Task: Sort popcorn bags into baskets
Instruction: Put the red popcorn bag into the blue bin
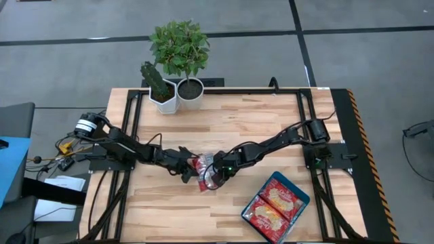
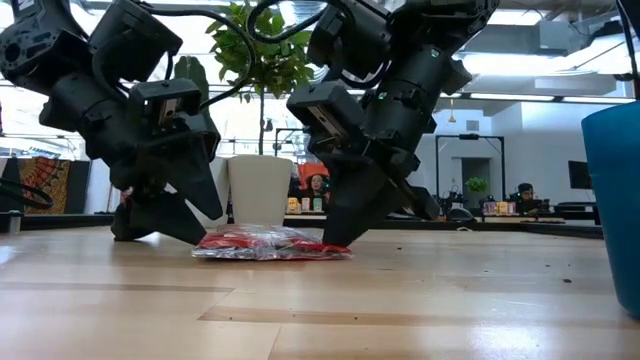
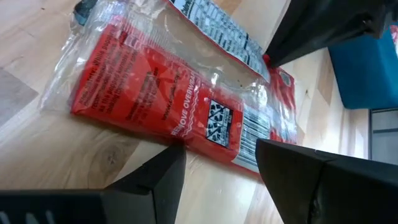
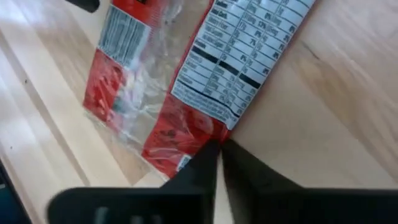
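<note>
At mid-table, the right gripper (image 4: 217,149) has its jaws pinched on a corner of the popcorn bag (image 1: 203,169); the left gripper (image 3: 217,155), jaws apart, flanks it. Lift straight up before swinging toward the teal basket (image 1: 300,197).

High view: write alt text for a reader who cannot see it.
Both grippers meet over a popcorn bag mid-table, the left gripper open, the right gripper pinching its edge. A teal basket holding two bags sits front right; two potted plants stand at the back.

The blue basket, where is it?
In the high view, the blue basket sits at the table's near right corner, two popcorn bags inside.
</note>
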`<act>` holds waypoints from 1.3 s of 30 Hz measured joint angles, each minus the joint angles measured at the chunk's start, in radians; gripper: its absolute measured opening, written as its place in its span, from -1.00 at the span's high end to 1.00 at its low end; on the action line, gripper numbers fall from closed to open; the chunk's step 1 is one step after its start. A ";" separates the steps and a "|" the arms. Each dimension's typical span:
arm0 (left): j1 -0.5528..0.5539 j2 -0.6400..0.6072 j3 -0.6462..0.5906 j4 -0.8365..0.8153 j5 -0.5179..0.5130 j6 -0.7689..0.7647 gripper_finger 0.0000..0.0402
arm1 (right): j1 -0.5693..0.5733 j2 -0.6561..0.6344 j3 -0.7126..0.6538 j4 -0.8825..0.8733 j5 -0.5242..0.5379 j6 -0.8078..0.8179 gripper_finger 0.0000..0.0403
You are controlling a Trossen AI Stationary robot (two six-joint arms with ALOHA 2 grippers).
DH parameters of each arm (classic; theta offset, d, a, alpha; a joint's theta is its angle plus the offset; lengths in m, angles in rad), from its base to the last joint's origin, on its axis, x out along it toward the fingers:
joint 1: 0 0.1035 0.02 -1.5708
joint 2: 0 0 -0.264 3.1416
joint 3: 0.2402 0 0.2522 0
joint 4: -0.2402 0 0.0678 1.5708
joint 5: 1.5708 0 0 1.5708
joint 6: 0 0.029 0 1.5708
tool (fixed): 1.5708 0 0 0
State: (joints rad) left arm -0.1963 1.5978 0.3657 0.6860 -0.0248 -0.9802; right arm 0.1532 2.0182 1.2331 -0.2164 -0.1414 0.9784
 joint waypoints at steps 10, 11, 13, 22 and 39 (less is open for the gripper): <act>0.000 0.000 0.033 -0.068 -0.007 0.025 0.15 | -0.003 0.000 0.000 0.062 0.005 0.024 -0.03; 0.000 0.000 0.033 -0.069 -0.008 0.026 0.16 | -0.003 0.000 0.000 0.069 0.006 0.031 -0.09; 0.000 0.000 0.033 -0.070 -0.009 0.023 0.18 | -0.004 0.000 0.000 0.085 0.014 0.044 -0.15; 0.000 0.000 0.033 -0.072 -0.015 0.017 0.26 | -0.003 0.060 0.004 0.218 0.012 0.095 0.11; 0.004 -0.028 0.034 -0.075 0.062 -0.012 0.28 | -0.005 0.036 0.003 0.180 0.012 0.074 0.97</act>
State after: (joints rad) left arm -0.1925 1.5694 0.3996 0.6115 0.0374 -0.9919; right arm 0.1479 2.0544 1.2356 -0.0366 -0.1296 1.0523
